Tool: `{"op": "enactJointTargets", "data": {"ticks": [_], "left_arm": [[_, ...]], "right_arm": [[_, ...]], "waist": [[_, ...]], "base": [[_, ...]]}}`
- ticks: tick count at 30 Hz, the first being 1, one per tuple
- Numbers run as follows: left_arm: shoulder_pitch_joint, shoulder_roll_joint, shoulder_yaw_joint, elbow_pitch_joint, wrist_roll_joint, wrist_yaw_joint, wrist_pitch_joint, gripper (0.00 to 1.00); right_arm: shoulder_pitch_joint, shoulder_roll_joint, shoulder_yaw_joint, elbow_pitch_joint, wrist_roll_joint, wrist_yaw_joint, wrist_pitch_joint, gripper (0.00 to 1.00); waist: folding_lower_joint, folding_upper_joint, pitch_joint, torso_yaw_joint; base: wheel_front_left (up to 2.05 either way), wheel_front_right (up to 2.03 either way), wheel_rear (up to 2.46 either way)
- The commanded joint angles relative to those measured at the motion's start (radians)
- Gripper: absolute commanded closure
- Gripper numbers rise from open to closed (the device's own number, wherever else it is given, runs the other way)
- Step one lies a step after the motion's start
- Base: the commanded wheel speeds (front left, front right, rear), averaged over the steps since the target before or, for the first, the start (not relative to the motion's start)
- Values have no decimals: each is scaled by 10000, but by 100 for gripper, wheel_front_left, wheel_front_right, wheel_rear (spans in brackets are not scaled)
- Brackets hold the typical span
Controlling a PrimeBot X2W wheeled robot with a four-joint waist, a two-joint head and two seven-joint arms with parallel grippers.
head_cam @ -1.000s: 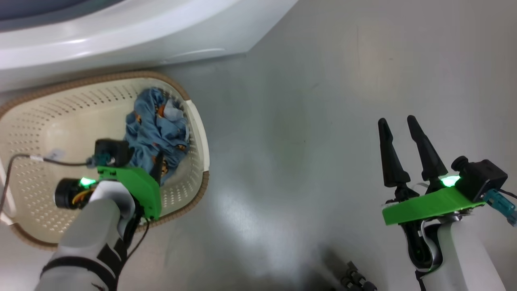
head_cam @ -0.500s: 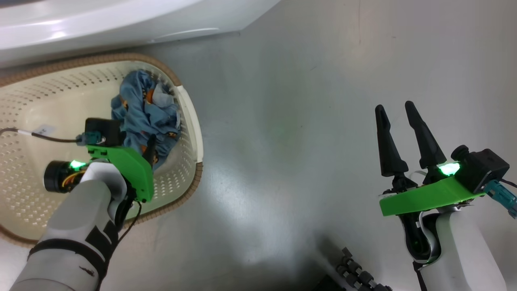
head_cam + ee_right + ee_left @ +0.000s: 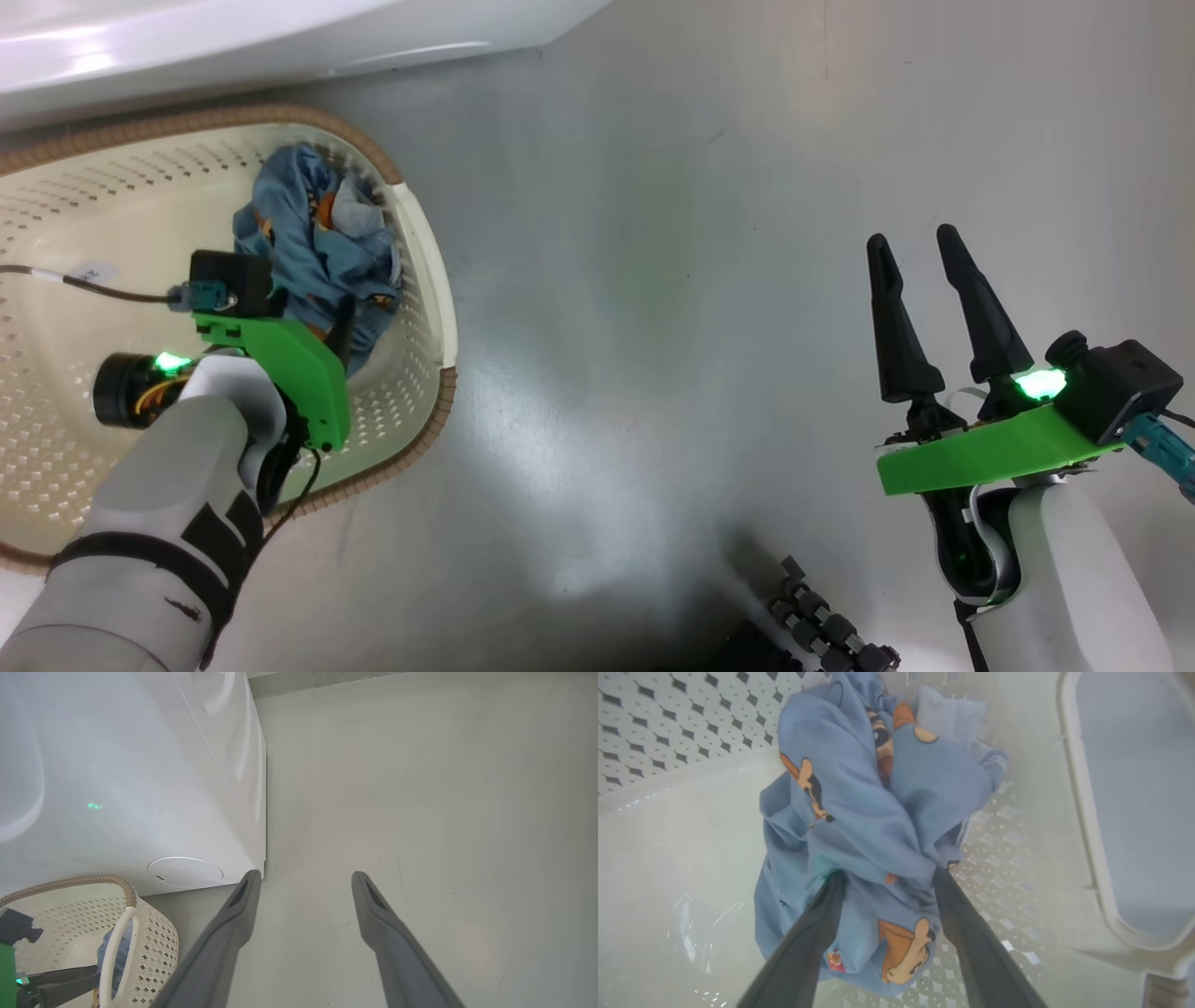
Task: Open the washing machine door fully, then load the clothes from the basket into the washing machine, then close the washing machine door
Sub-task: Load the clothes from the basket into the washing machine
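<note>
Reaching into basket [image 3: 425, 271], left tool [image 3: 888, 872] spread astride clothes [image 3: 878, 812].

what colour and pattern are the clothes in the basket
Light blue with orange-brown cartoon figures; the clothes show best in the left wrist view.

Light blue clothes [image 3: 878, 826] with orange-brown and black cartoon prints lie crumpled at the centre of the left wrist view. The basket [image 3: 425, 271], at the left of the head view, is cream-white, its walls patterned with rows of small holes and its rim a brown woven look. The washing machine [image 3: 117, 788] is plain glossy white. The floor [image 3: 653, 280] is pale grey. The left gripper [image 3: 889, 872] and right gripper [image 3: 913, 238] have black fingers, and a bright green bracket [image 3: 990, 457] sits at each wrist.
</note>
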Motion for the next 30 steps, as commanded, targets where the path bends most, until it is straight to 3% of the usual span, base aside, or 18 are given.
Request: {"op": "enactJointTargets", "data": {"ticks": [1,3,4,21,30], "left_arm": [[-43,262,-33,-125,-227,-27,-28,61],[-63,293,-198,-161,-462,-27,-71,95],[-65,303,-281,-175,-577,-27,-95,100],[332,102,-1079,-382,-2414,-27,-1086,100],[883,100,-645,-630,-2740,-27,-1261,100]], "right_arm": [[223,-22,173,-235,11,27,-74,0],[237,-22,159,-254,0,27,-74,0],[246,-22,145,-261,-14,27,-74,0],[296,-22,-8,-140,-277,27,-74,0],[418,-28,48,121,-445,27,-74,0]], "waist": [[0,0,9,-9],[0,0,4,-12],[0,0,-15,-8],[0,0,-971,493],[0,0,-1967,983]], "base": [[0,0,0],[0,0,0],[0,0,0],[0,0,0],[0,0,0]]}}
